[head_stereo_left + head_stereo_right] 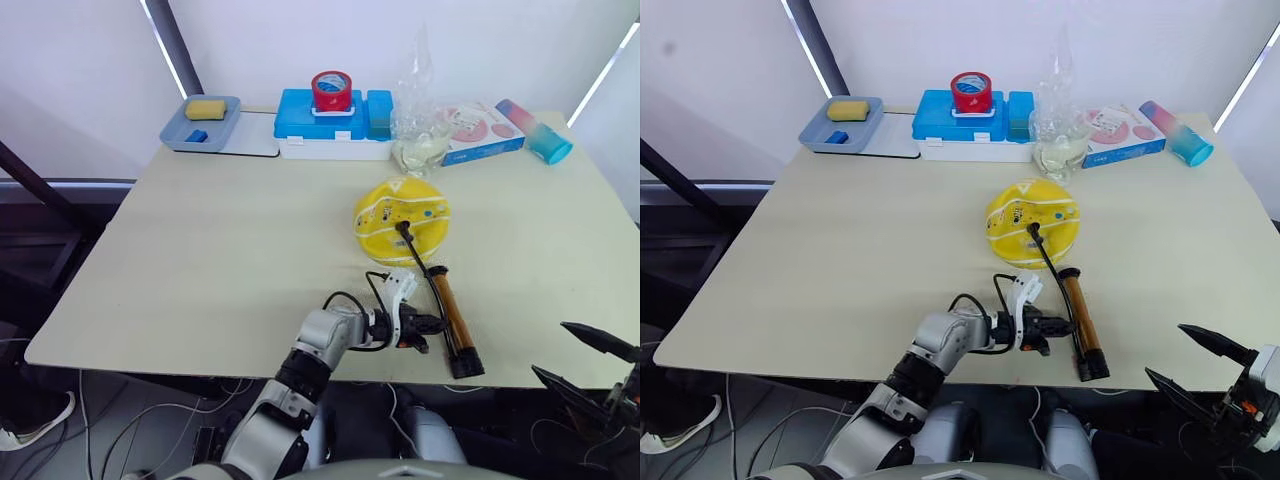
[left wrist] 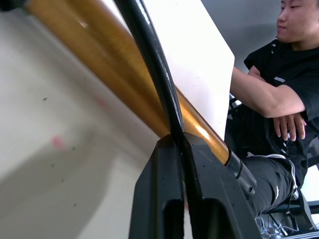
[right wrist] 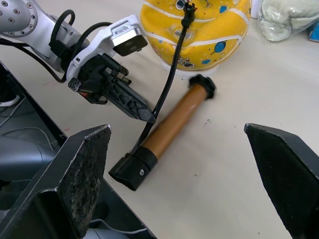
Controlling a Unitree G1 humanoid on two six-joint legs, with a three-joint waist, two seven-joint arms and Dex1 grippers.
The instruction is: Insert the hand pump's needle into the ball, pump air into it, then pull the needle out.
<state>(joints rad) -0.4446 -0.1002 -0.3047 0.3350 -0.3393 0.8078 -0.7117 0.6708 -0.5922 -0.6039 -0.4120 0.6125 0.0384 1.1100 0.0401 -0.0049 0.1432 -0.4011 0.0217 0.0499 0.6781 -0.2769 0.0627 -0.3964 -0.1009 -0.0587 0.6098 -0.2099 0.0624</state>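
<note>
The ball (image 1: 402, 219), yellow and partly deflated, lies on the table (image 1: 200, 260) right of centre, with the needle (image 3: 188, 7) stuck into its top and the black hose (image 1: 418, 252) running from there back toward the near edge. The pump (image 1: 450, 318) lies flat on the table just in front of the ball, its copper barrel pointing from the ball toward the table's near edge, one black end close to the ball and the other at the edge. The left gripper (image 1: 432, 324) reaches in from the left, low over the table, its two black fingers (image 3: 130, 102) closed together on the hose right beside the pump's barrel; in the left wrist view the hose runs down between the fingertips with the barrel just behind it. The right gripper (image 1: 585, 360) hangs off the table's near right corner, fingers spread wide and holding nothing, well apart from the pump. At the far edge sit a blue box (image 1: 330, 125) with a red tape roll (image 1: 331, 90) on it, a grey tray (image 1: 200, 125) and a plastic bag (image 1: 420, 130). A person (image 2: 279, 99) in black sits to the left of the table.
</note>
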